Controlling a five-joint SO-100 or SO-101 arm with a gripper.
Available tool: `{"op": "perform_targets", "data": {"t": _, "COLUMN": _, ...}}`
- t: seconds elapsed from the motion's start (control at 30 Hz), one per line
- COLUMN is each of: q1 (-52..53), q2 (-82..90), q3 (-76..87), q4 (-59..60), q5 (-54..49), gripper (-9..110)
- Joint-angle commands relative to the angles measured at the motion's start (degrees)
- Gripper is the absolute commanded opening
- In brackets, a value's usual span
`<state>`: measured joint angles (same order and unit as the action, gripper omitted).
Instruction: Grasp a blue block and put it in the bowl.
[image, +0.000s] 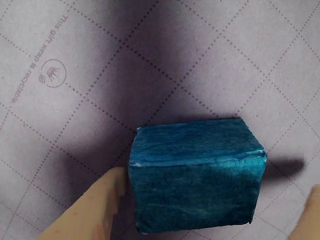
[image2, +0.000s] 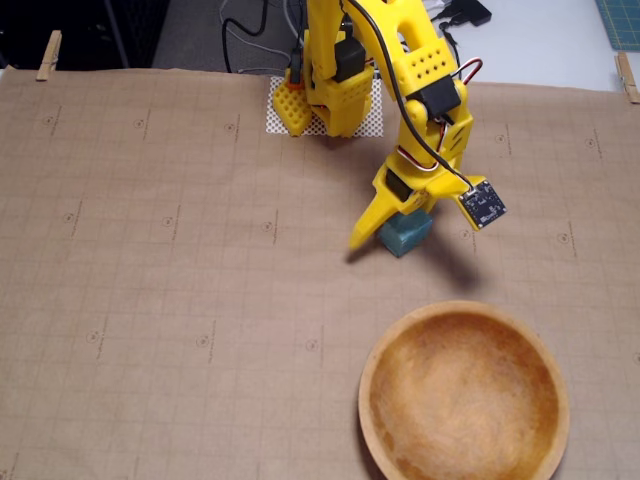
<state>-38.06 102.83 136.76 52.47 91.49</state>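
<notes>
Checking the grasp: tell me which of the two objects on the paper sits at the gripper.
The blue block, between the gripper's fingers; the wooden bowl lies apart, empty.

Probably a hobby workbench: gift-wrap paper (image2: 180, 300) clipped by clothespins (image2: 48, 55), cutting mat (image2: 620, 20).

Bright yellow printed arm (image2: 400, 60), black servos, black cable, small dark camera board (image2: 483, 204) at wrist.

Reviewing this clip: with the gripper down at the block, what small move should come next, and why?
Probably close the gripper on the block. In the wrist view one finger sits just left of the block and the other shows only at the right edge, with a gap beside the block, so the jaws straddle it without clamping. The block is on the paper; the bowl is empty.
</notes>
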Motion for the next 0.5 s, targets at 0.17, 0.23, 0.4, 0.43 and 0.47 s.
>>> {"op": "perform_targets", "data": {"t": 0.17, "q1": -0.6, "q2": 0.1, "q3": -2.3, "q4": 0.3, "q5": 0.4, "gripper": 20}}
{"op": "perform_targets", "data": {"t": 0.23, "q1": -0.6, "q2": 0.1, "q3": -2.3, "q4": 0.3, "q5": 0.4, "gripper": 17}}
{"op": "perform_targets", "data": {"t": 0.4, "q1": -0.6, "q2": 0.1, "q3": -2.3, "q4": 0.3, "q5": 0.4, "gripper": 10}}
{"op": "perform_targets", "data": {"t": 0.43, "q1": -0.6, "q2": 0.1, "q3": -2.3, "q4": 0.3, "q5": 0.4, "gripper": 8}}
{"op": "perform_targets", "data": {"t": 0.47, "q1": -0.6, "q2": 0.1, "q3": -2.3, "q4": 0.3, "q5": 0.4, "gripper": 6}}
